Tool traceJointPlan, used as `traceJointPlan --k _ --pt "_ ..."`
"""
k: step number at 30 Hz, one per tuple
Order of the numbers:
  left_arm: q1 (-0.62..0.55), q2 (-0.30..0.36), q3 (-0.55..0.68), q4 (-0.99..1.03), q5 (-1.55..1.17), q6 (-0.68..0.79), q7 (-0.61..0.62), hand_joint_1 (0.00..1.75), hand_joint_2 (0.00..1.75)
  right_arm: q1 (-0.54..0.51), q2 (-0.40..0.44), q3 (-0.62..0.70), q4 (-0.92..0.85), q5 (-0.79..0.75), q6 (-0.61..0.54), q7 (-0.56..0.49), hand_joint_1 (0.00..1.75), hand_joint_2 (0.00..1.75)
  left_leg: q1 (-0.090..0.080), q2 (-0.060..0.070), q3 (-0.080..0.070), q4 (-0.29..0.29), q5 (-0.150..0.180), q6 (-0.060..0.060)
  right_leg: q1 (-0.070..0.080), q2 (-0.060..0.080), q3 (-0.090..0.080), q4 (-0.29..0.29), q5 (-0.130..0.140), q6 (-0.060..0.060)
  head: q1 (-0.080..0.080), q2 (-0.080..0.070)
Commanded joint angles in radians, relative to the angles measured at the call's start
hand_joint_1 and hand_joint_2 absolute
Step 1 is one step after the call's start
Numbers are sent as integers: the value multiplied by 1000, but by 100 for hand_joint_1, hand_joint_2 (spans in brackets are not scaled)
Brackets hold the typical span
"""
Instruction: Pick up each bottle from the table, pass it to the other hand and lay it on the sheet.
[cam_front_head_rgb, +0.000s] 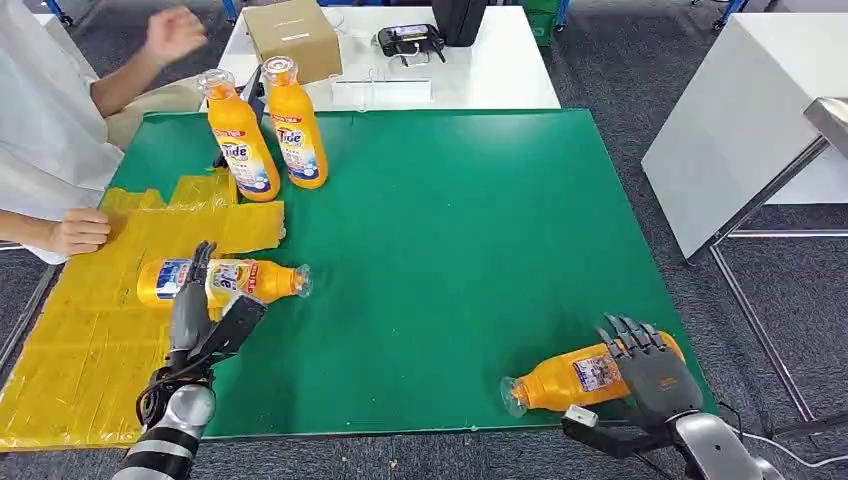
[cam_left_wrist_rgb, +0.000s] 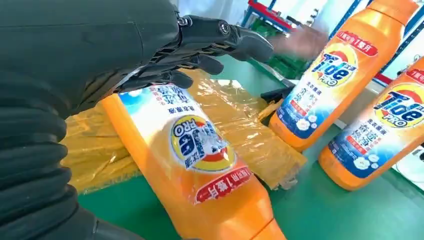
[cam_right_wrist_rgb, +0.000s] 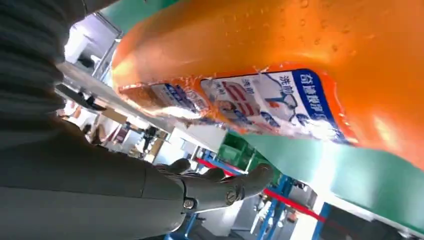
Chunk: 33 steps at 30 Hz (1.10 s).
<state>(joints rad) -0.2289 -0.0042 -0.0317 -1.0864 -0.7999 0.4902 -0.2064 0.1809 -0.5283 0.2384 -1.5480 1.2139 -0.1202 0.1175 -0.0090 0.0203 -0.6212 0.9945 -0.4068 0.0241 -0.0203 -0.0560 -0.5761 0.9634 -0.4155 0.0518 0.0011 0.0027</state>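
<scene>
Placement appears in hand: left hand (cam_front_head_rgb: 192, 310) rests spread, gripping nothing, over a lying bottle (cam_front_head_rgb: 225, 281) straddling the yellow sheet (cam_front_head_rgb: 90, 330) edge, while right hand (cam_front_head_rgb: 648, 365), fingers apart, reaches a second bottle (cam_front_head_rgb: 575, 378) on the worktop (cam_front_head_rgb: 450, 230), which needs grasping next.

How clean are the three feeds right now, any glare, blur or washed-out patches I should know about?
Head view: even light, sharp, except the person's raised hand is motion-blurred. Left wrist view: glare on the crinkled yellow sheet; the lying bottle is crisp, background soft. Right wrist view: the bottle sits so close it is soft, with bright sheen; bright patches behind are washed out.
</scene>
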Motion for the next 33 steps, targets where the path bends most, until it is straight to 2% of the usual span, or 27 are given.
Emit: traceJointPlan --k 1,5,8,10,12,15,17,23,24,26,27,28,31,33 --pt "-31 -21 -39 35 49 -20 -31 0 175 -106 97 -21 279 -51 70 -52 0 175 2 0 4 -1 -1 -2 2 4 4 -3 0 -2 0 0" --pt "-47 -24 -59 52 65 -18 -46 0 175 -151 122 -18 370 -92 73 -95 0 175 3 1 4 -1 0 -1 2 4 4 -3 0 -2 0 0" --pt "-78 -31 -82 85 80 -16 -61 0 175 -223 145 13 524 -61 61 -102 0 175 4 3 7 -2 0 -2 3 7 7 -5 2 -2 0 0" --pt "-81 -32 -84 86 80 -16 -60 0 175 -225 146 14 530 -61 57 -104 0 175 4 3 8 -2 0 -3 4 7 8 -5 2 -3 0 0" --pt "-81 -32 -84 86 80 -16 -60 0 175 -225 146 14 530 -61 57 -104 0 175 3 11 9 -1 -1 -2 3 12 5 -4 4 -5 0 0" --pt "-78 -30 -86 86 82 -13 -60 0 175 -227 147 15 537 -60 53 -108 0 175 5 10 14 -1 -1 -3 4 14 1 -5 3 -7 0 0" --pt "-78 -30 -86 86 82 -13 -60 0 175 -227 147 15 537 -60 53 -108 0 175 5 15 19 -2 -6 -2 5 16 5 -7 -7 -6 0 0" --pt "-82 -30 -91 87 89 -15 -65 0 175 -232 149 17 551 -61 56 -108 0 175 6 18 22 -2 -3 -2 6 19 9 -10 -5 -7 0 0" --pt "-85 -31 -97 90 93 -14 -70 0 175 -238 156 17 568 -70 60 -118 14 175 7 19 23 -2 -4 -2 6 19 10 -11 -4 -8 1 0" --pt "-93 -36 -111 96 102 -13 -74 0 175 -255 171 29 610 -71 48 -137 133 175 7 20 24 -2 -3 -1 6 19 11 -12 -4 -7 0 0" --pt "-94 -35 -119 97 109 -11 -72 0 175 -265 179 38 630 -69 31 -144 159 175 7 17 22 -3 -1 -2 6 18 10 -13 -3 -8 0 0" --pt "-92 -36 -122 94 114 -11 -71 0 175 -269 186 45 629 -66 17 -147 171 175 8 20 24 -2 -2 -1 7 20 12 -13 -4 -7 1 0" --pt "-81 -35 -127 79 124 -14 -69 0 175 -271 193 57 590 -68 13 -148 175 175 8 23 24 -2 -3 0 8 21 13 -14 -4 -7 0 0" --pt "-70 -36 -129 58 134 -19 -71 0 175 -271 189 76 544 -52 13 -140 175 175 8 18 22 -3 -1 0 7 19 12 -14 -3 -7 1 0"
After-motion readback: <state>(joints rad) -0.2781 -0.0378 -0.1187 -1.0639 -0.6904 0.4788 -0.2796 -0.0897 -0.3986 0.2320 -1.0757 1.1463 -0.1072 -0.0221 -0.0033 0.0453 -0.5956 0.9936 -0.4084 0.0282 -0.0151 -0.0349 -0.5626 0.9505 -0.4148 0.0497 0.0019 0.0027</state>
